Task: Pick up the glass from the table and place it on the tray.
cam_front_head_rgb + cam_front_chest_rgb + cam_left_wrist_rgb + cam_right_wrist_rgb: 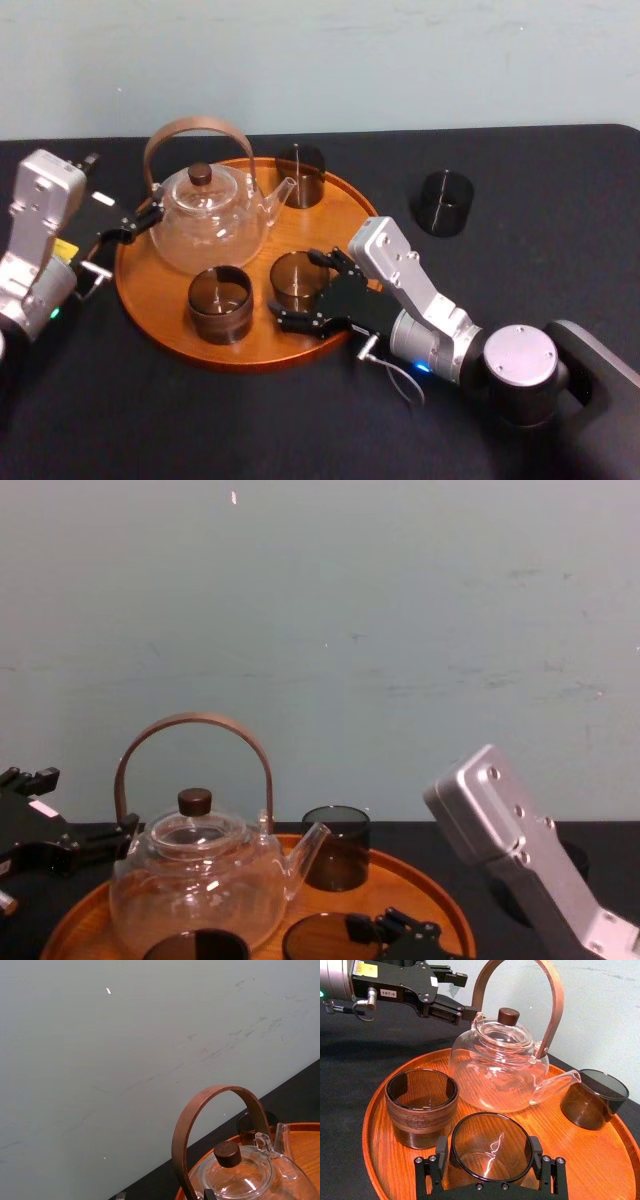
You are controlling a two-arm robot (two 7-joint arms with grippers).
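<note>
A clear brownish glass (297, 280) stands on the front right of the round wooden tray (150, 300). My right gripper (300, 288) reaches in from the right, and its fingers hug both sides of the glass. In the right wrist view the glass (491, 1146) rests upright on the tray (590, 1160) between the black pads (441, 1149). My left gripper (135, 222) hovers open at the tray's left edge, next to the base of the teapot's handle, holding nothing.
A clear glass teapot (210, 225) with a wooden hoop handle fills the tray's back left. A wood-sleeved cup (220, 303) stands at the front, and a dark glass (301, 175) at the back rim. Another dark glass (443, 202) stands on the black table to the right.
</note>
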